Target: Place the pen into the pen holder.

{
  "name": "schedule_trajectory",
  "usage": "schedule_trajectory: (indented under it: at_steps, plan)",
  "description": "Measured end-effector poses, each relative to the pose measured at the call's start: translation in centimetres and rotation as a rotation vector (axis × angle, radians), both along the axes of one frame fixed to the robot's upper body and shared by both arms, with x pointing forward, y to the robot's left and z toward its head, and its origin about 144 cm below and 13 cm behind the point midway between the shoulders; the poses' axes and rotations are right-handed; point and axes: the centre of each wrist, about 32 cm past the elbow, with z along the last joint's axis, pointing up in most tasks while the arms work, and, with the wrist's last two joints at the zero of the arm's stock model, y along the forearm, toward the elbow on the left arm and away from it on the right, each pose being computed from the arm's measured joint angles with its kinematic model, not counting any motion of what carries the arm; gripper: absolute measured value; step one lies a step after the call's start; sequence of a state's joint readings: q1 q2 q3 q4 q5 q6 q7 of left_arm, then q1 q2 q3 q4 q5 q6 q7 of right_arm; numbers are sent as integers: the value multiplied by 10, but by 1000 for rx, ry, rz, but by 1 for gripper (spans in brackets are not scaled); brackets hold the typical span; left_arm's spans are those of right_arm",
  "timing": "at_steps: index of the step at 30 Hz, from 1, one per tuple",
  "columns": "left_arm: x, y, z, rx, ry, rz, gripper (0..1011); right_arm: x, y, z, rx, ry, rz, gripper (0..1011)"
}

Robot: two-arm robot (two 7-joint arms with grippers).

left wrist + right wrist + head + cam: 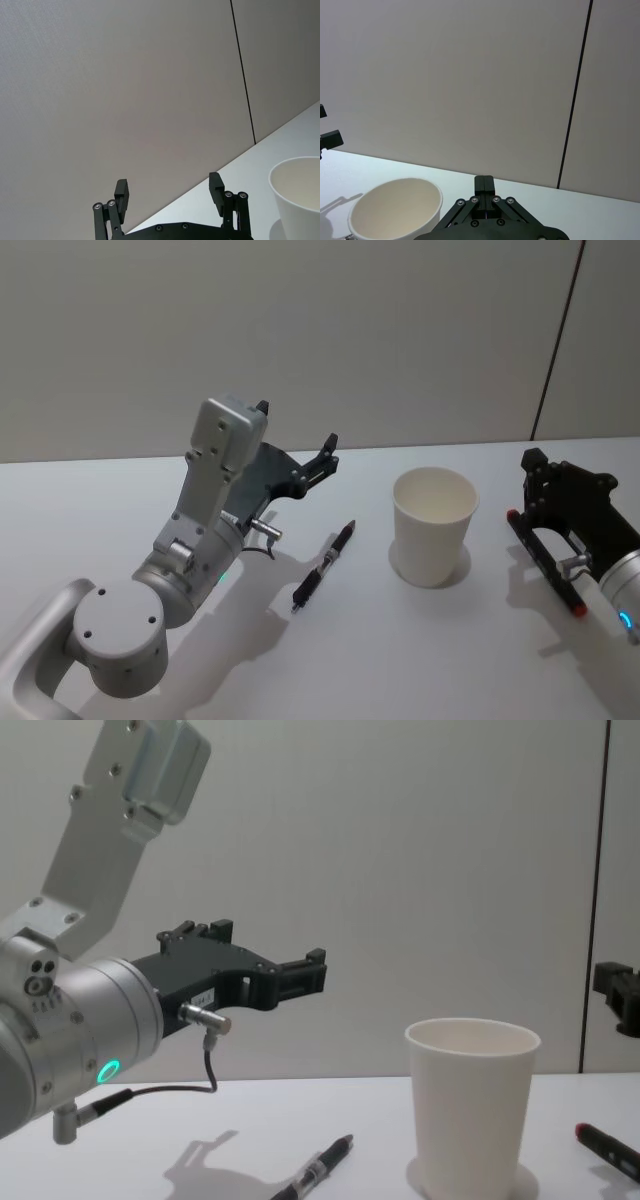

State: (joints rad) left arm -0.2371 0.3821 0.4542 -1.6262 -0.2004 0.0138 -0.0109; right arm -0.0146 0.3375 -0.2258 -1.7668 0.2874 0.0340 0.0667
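- Pen lies flat and slanted on the bench, between the left arm and the pen holder. It is apart from both, and nothing grips it.
- Left tool hangs above the bench with its fingers spread wide, aimed toward the wall rather than down at the pen. It would have to tip down and turn to match the pen's slant. If the fingers close along the barrel instead of across it, they would likely push it aside or set it rolling.
- The pen is thin and lies flush on the surface. A descent that stops too high would close on air, and one that goes too deep would jam the fingertips into the bench.
- A pinch near one end could let the pen swing in the grip. Its tip might then catch the holder's rolled rim instead of dropping inside.
- The holder is a light paper cup, upright and seemingly empty, so a knock from the pen or the arm could tip it or slide it.
- Right tool sits to the right of the holder, its fingers pressed together on nothing. Next to it lies what looks like a red-ended marker, though I can't be sure. It could be mistaken for the pen.
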Motion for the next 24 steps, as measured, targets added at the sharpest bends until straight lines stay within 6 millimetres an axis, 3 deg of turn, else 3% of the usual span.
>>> schedule_trajectory:
  at_steps: [24]
  plan:
    - [0, 0, 0, 0, 0, 0, 1000, 0, 0, 0, 0, 0, 0, 0]
